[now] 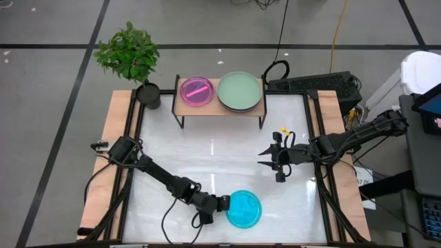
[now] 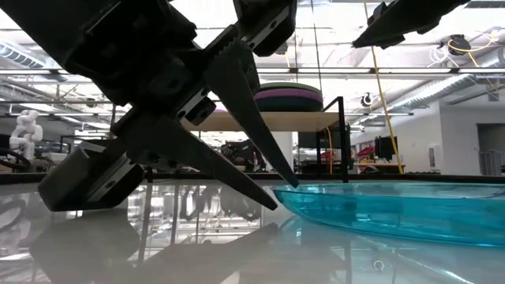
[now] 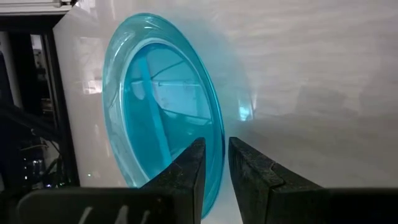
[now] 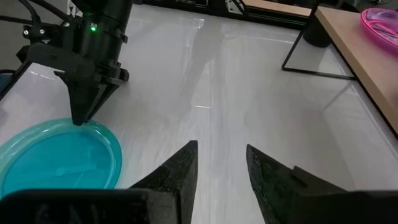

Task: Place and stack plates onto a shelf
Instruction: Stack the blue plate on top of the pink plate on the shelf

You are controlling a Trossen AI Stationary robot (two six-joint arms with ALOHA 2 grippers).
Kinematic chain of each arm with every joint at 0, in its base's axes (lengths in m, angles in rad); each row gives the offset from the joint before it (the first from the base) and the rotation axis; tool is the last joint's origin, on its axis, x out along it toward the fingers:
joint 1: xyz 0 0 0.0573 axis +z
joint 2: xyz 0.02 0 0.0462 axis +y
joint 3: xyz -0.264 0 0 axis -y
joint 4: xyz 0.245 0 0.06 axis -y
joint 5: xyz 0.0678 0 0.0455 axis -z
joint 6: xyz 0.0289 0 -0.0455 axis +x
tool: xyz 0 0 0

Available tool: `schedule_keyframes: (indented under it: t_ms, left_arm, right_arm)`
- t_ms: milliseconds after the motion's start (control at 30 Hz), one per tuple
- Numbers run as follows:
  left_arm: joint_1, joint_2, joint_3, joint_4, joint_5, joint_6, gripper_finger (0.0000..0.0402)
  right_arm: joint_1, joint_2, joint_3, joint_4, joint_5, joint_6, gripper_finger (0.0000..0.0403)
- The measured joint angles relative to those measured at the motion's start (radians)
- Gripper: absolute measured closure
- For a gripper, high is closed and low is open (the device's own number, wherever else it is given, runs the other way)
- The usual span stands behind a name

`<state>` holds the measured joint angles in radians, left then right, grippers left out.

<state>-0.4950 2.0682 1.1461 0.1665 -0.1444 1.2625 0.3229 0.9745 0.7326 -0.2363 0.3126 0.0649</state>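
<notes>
A translucent cyan plate [image 1: 245, 209] lies on the white table near its front edge; the low view [image 2: 394, 209] and the left wrist view [image 3: 161, 106] also show it. My left gripper [image 1: 226, 202] is at the plate's left rim, part open around it. My right gripper [image 1: 265, 157] hangs open above the table's right middle, holding nothing. On the shelf [image 1: 220, 110] at the far edge, a pink plate [image 1: 197, 91] lies at the left. A sage green plate [image 1: 240, 91] tops a stack [image 2: 288, 96] at the right. My left gripper's fingers stand apart at the cyan plate's rim [image 3: 219, 127] on the side toward the table's left edge. One finger [image 2: 260, 134] lies over the rim and the other [image 2: 229, 177] under it. The fingers slant down from the left. The plate lies nearly flat on the table.
A potted plant [image 1: 131, 52] stands in its dark pot [image 1: 147, 94] at the far left, beside the shelf. Bare white table [image 1: 213, 148] stretches between the shelf and the cyan plate. Wooden rails [image 1: 117, 138] edge the table at left and right.
</notes>
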Motion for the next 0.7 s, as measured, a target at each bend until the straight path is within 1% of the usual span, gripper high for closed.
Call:
schedule_keyframes:
  t_ms: [233, 300, 500, 567, 700]
  left_arm:
    - [0.0, 0.001, -0.001, 0.0, 0.001, -0.001, 0.0327]
    - [0.0, 0.002, -0.002, -0.001, 0.001, -0.007, 0.0336]
    - [0.001, 0.003, -0.002, -0.005, 0.002, -0.034, 0.039]
    - [0.001, 0.003, -0.003, -0.005, 0.002, -0.039, 0.0396]
    - [0.001, 0.003, -0.003, -0.005, -0.009, -0.045, 0.0396]
  right_arm:
    - [0.0, 0.0, 0.0, 0.0, 0.0, -0.001, 0.0284]
    - [0.0, 0.0, 0.0, 0.0, 0.0, -0.001, 0.0284]
    - [0.0, 0.0, 0.0, 0.0, 0.0, -0.001, 0.0284]
    - [0.0, 0.0, 0.0, 0.0, 0.0, -0.001, 0.0284]
    - [0.0, 0.0, 0.0, 0.0, 0.0, -0.001, 0.0284]
